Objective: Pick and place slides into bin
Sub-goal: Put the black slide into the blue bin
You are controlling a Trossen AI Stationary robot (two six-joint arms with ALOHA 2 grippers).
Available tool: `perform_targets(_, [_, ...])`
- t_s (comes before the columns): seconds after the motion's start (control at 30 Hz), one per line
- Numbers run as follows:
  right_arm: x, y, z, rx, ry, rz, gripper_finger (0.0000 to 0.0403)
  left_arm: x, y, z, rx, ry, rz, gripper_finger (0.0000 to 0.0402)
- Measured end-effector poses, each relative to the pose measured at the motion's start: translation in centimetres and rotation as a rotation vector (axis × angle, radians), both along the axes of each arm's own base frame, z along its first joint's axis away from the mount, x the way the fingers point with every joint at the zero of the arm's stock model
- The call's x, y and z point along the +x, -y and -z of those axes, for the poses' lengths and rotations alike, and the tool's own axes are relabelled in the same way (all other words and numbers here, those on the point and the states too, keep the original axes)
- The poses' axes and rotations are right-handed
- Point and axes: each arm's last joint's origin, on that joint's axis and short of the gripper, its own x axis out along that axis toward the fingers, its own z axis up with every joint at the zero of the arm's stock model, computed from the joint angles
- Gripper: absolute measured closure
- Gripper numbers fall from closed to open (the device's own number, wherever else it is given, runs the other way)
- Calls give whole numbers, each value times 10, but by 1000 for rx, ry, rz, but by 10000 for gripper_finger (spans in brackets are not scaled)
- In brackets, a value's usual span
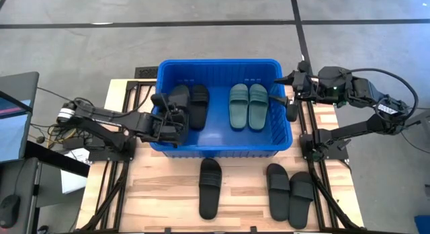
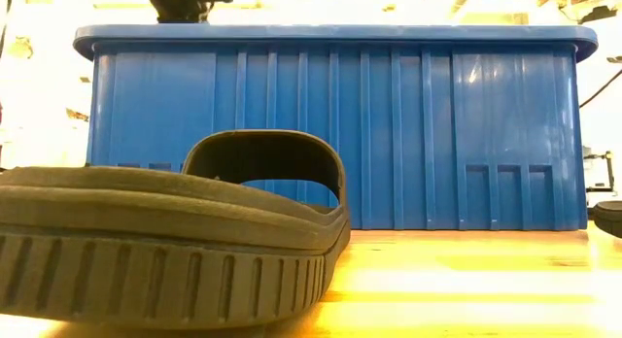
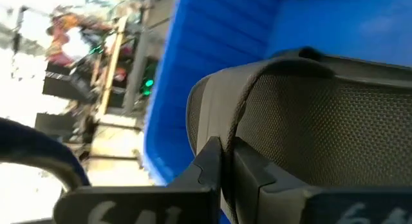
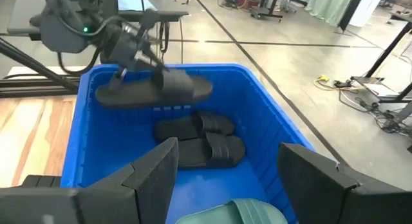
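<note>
Left end effector [image 4: 132, 53] pinches a black rubber slide [image 4: 154, 89] over the big blue ribbed plastic bin [image 1: 222, 148], its fingertips mostly hidden; right end effector [image 4: 235, 166] gapes wide.

Robotics lab or workshop, bare grey concrete floor [image 1: 222, 9] crossed by dark lines, pale wooden-slat counter [image 1: 168, 187] on black metal frame, loose cables [image 4: 364, 89], computer monitor [image 1: 13, 116] alongside

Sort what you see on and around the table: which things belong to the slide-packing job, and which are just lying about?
Job:
- blue bin
- black slide held by left hand
- black slides in bin
- teal slides
- three black slides on table
- right hand, open

Lying about:
- monitor
- floor cables
</note>
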Motion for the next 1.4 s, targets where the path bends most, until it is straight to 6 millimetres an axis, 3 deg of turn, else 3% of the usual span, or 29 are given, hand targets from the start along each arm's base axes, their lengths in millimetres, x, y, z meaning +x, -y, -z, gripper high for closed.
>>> perform_targets(0.27, [0,0,0,17,9,9,154,-8,-18,34,-105,-36,35,401])
perform_targets(0.6, [0,0,0,39,17,18,154,-5,-36,56,-207,-71,105,401])
perform_targets(1.1, [0,1,0,30,15,42,154,-13,-41,78,-312,-85,91,401])
perform_targets(1.4, [0,1,0,25,13,40,154,-13,-40,79,-360,-92,112,401])
